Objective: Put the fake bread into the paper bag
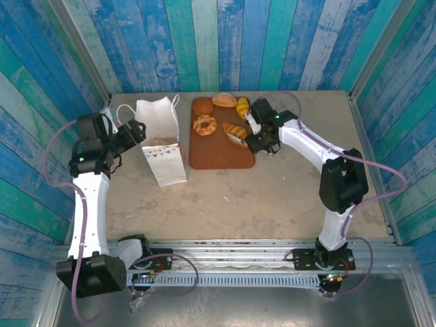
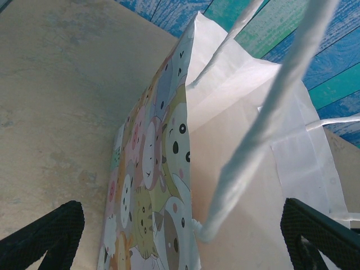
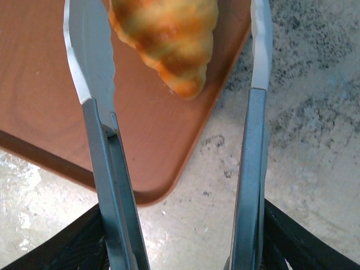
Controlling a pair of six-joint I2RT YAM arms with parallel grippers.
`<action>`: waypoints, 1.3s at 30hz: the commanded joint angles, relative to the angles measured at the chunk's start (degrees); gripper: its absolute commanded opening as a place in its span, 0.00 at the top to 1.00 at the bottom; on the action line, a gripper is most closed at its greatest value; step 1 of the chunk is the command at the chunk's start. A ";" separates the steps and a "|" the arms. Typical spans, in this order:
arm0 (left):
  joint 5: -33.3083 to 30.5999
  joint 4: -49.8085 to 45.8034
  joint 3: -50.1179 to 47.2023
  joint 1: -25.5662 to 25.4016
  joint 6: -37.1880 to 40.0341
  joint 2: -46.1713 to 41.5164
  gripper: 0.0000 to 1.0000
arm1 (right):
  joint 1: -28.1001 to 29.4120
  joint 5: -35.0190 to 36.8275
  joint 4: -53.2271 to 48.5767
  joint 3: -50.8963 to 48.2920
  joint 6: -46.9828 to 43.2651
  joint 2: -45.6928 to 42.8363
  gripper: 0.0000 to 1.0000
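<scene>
The right gripper clamps a pair of metal tongs between its fingers. The grip is slack enough that the two blades stand apart, one on each side of the near tip of a striped, croissant-shaped roll. Neither blade touches it, so the roll lies free at the right side of the brown board, close to the rim where the bare table begins. The tongs seem meant to give a long, narrow reach onto the crowded board. Just left and farther on the same board lie the rest of the fake bread: the ring bagel, a round bun, another bun and a yellow roll. Left of the board stands the paper bag, upright with its mouth up. At its far left side the left gripper is spread wide, holding nothing, fingers either side of the bag's top and a loop handle, probably ready to steady the bag or hold its mouth open.
</scene>
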 commanded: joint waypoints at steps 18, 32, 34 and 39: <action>0.02 -0.79 1.67 -0.09 0.41 -1.29 0.06 | 0.32 -0.48 -2.11 5.66 -1.78 5.98 0.44; -0.60 -1.23 2.45 -0.05 -1.73 -3.25 0.06 | 2.87 3.01 -5.10 -0.80 3.75 -9.35 0.50; -1.08 -1.05 2.42 -0.12 -2.37 -3.82 0.06 | 3.57 3.10 -5.43 -2.04 5.96 -12.63 0.50; -2.43 -1.11 2.46 -0.09 -3.59 -4.67 0.06 | 7.64 3.47 -7.79 -3.40 10.75 -20.11 0.51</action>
